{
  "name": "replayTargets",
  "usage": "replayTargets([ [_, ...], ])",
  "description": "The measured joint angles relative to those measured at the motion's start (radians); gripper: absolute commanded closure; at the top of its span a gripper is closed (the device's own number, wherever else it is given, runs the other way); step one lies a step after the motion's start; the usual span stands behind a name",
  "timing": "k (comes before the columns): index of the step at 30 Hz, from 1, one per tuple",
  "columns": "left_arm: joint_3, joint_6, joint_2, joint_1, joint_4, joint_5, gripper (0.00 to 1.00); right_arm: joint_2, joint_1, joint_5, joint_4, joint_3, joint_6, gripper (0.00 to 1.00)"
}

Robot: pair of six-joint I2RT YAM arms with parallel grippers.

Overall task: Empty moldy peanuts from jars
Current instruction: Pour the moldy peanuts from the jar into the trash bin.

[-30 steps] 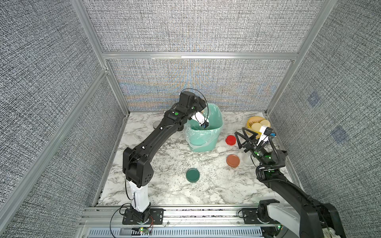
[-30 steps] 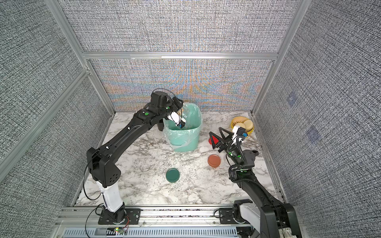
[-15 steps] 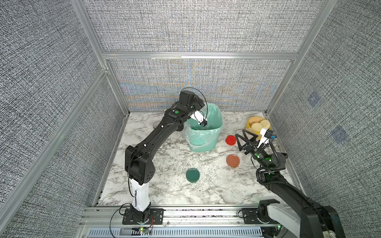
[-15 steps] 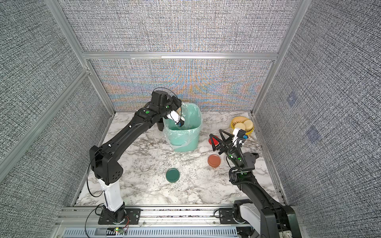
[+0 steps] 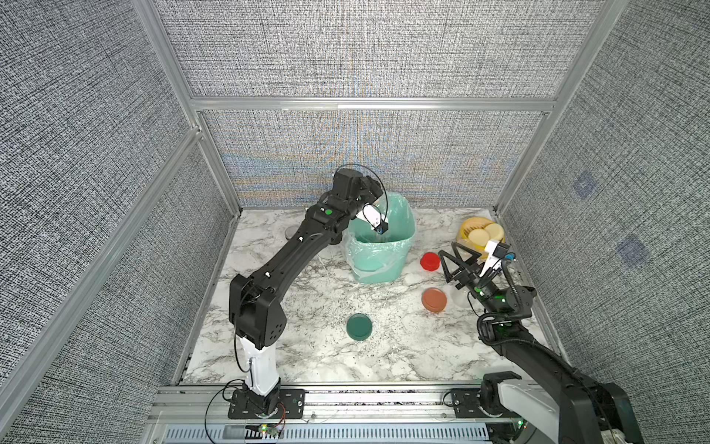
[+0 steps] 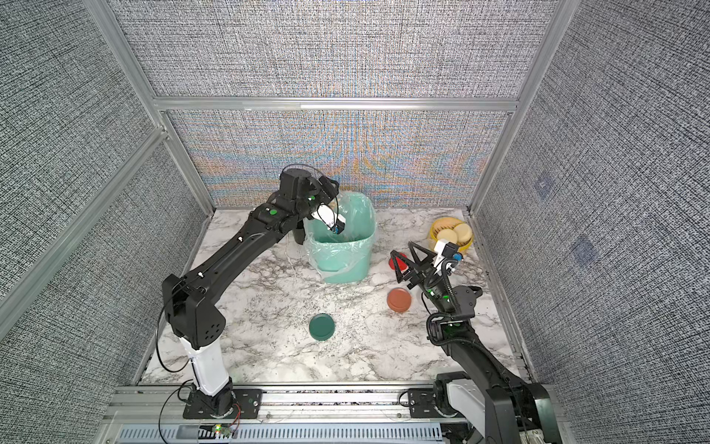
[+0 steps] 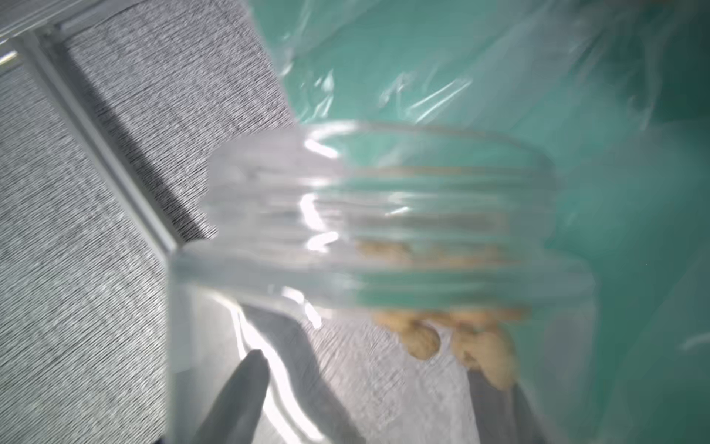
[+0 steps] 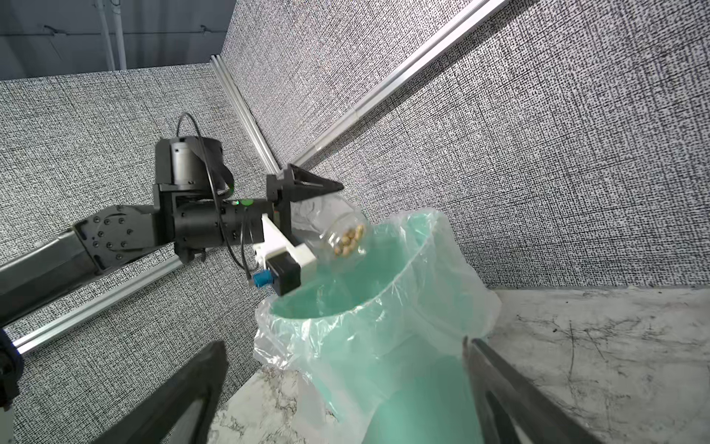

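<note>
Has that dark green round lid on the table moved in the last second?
No. The dark green round lid sits as before, same gap to the mint-green plastic bin.

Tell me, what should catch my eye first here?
A mint-green lined bin stands at the back of the marble table. Above it the left claw holds a clear jar tilted, tan peanuts gathered near its mouth. A red lid, an orange lid and a green lid lie in front.

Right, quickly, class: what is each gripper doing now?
Left gripper: shut on the clear plastic jar of tan peanuts, tilted over the lined green bin.
Right gripper: open, holding nothing.
</note>
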Motion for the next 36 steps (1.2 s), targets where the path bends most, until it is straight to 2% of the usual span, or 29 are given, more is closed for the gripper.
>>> replayTargets([
  [3, 0.031, 0.000, 0.034, 0.004, -0.053, -0.003, 1.00, 0.011, 0.000, -0.003, 0.015, 0.010, 0.006, 0.02],
  [6, 0.100, 0.000, 0.050, 0.002, -0.010, -0.001, 1.00, 0.014, 0.000, -0.005, 0.021, 0.014, 0.010, 0.02],
  [9, 0.077, 0.000, 0.037, -0.003, 0.039, 0.011, 1.00, 0.019, 0.000, -0.011, 0.024, 0.014, 0.016, 0.02],
  [12, 0.051, 0.000, 0.041, -0.004, -0.015, 0.002, 1.00, 0.021, 0.000, -0.011, 0.029, 0.014, 0.021, 0.02],
  [15, 0.093, 0.000, 0.042, 0.000, -0.053, -0.021, 1.00, 0.024, 0.000, -0.011, 0.031, 0.014, 0.020, 0.02],
  [21, 0.149, 0.000, -0.011, 0.013, -0.023, -0.053, 1.00, 0.053, 0.000, -0.027, 0.051, 0.014, 0.030, 0.02],
  [24, 0.099, 0.000, -0.056, 0.021, -0.010, -0.079, 1.00, 0.066, 0.000, -0.031, 0.076, 0.012, 0.045, 0.02],
  [31, -0.158, -0.001, -0.142, 0.030, -0.042, -0.140, 1.00, 0.066, 0.000, -0.047, 0.125, -0.011, 0.073, 0.02],
  [36, -0.135, 0.000, -0.163, 0.049, -0.021, -0.171, 1.00, 0.056, 0.000, -0.047, 0.124, -0.006, 0.072, 0.02],
])
